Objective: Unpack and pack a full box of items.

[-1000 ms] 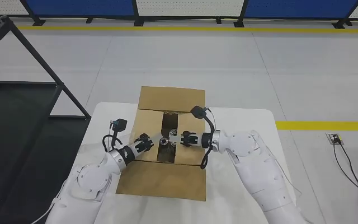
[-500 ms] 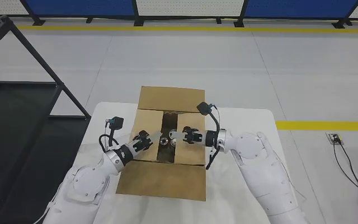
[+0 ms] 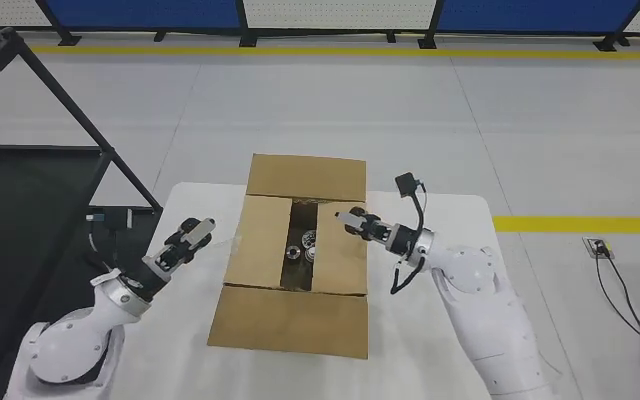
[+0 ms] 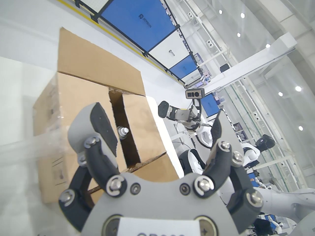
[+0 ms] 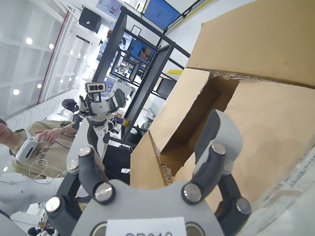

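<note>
So, box [image 3: 290, 320]: in the middle of the table [image 3: 440, 215]; flaps at 12 and 6 o'clock are folded out, and the side flaps [image 3: 258, 240] lie nearly flat with a dark slot between them.
Items [image 3: 300, 248]: small round silvery parts in the slot; too small to tell what kind.
Handling: the cardboard looks stiff but creasable. A full box is likely heavy, so work the flaps, not the body. The parts look hard and smooth, probably slippery.
Hold: likely each side flap by its free edge at the slot, and items by the sides from above.
Left gripper [image 3: 195, 230]: at 9 o'clock off the box, above the table, fingers apart, empty.
Right gripper [image 3: 350, 220]: over the 3 o'clock flap near its far corner, fingers spread, holding nothing.
</note>
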